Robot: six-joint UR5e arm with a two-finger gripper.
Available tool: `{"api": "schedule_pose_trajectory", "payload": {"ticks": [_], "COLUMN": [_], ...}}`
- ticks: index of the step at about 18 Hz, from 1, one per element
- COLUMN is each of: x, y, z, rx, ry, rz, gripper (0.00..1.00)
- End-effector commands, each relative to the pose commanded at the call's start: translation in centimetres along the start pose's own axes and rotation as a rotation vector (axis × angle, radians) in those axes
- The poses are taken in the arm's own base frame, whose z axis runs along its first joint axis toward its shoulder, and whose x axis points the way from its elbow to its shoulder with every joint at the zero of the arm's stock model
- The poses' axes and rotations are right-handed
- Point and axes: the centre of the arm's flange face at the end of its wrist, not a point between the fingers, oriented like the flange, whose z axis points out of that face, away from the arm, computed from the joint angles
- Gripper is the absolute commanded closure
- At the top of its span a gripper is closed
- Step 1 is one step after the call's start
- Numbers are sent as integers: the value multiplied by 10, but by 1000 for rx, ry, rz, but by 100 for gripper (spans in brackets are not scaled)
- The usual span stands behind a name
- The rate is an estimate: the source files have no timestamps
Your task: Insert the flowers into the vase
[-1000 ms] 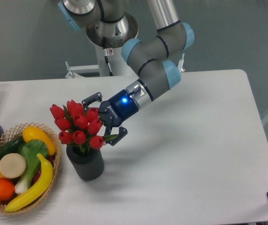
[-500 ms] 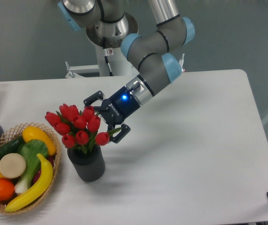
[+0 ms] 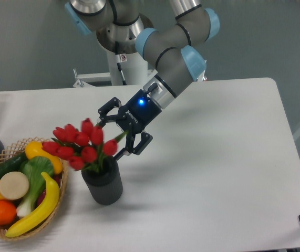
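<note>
Finding: the tulips (image 3: 81, 146) stand with their stems in the mouth of the dark grey vase (image 3: 103, 184), which sits on the white desk (image 3: 213, 173) just beside the wicker basket (image 3: 60, 181) of toy fruit. The bunch leans left, its heads overhanging the basket rim.

Hand (image 3: 122, 130): fingers spread, set at the right edge of the bunch; a leaf lies between them, but they do not appear to clamp it.

Recommendation: judged from this, insertion is essentially done. The hand should back away up and to the right, along its own axis, slowly, so no finger snags a leaf and drags the bunch out or tips the vase.

Change noted: over the last second the vase has shifted slightly right, the bunch has tilted further left, and the hand has risen and moved right.
</note>
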Motion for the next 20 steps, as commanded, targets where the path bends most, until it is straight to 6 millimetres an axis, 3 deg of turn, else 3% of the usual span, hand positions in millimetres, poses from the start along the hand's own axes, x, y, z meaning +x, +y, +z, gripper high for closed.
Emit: {"api": "schedule_pose_trajectory", "payload": {"ticks": [6, 9, 13, 14, 17, 20], "x": [-7, -8, -9, -11, -19, -22], "y": [-4, -25, -35, -34, -20, -25], "z": [-17, -36, -84, -93, -149, -180], "rx": [-101, -179, -384, -407, -512, -607], "ry": [-57, -118, -256, -279, -398, -473], "rz": [29, 83, 166, 162, 121, 119], "gripper": [0, 0, 0, 0, 0, 0]}}
